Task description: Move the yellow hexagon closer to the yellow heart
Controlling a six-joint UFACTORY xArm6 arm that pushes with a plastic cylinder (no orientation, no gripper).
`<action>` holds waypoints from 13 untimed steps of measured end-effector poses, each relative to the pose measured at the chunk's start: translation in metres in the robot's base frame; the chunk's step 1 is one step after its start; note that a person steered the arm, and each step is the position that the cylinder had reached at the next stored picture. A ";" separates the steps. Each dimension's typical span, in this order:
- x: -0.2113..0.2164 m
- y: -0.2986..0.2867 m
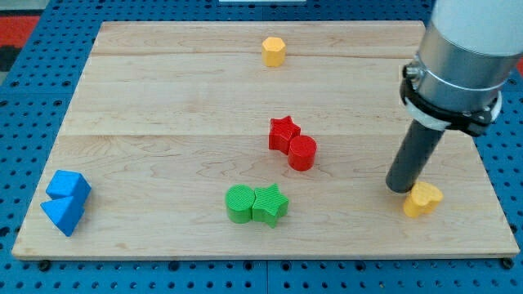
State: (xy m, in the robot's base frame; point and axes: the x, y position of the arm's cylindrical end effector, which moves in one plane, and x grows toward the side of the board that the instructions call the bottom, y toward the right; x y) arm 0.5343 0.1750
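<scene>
The yellow hexagon (273,51) sits near the view's top edge of the wooden board, a little right of centre. The yellow heart (422,198) lies at the lower right of the board. My tip (402,187) rests on the board right beside the heart, at its upper left, touching or nearly touching it. The hexagon is far from my tip, up and to the left.
A red star (283,132) and a red cylinder (302,153) touch each other at mid-board. A green cylinder (240,203) and a green star (270,204) sit together below them. Two blue blocks (65,202) stand at the lower left corner of the board (163,98).
</scene>
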 end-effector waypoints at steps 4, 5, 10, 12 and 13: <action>-0.127 -0.023; -0.204 -0.056; -0.266 -0.172; -0.226 -0.104; -0.224 -0.077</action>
State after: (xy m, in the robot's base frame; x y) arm 0.3107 0.0975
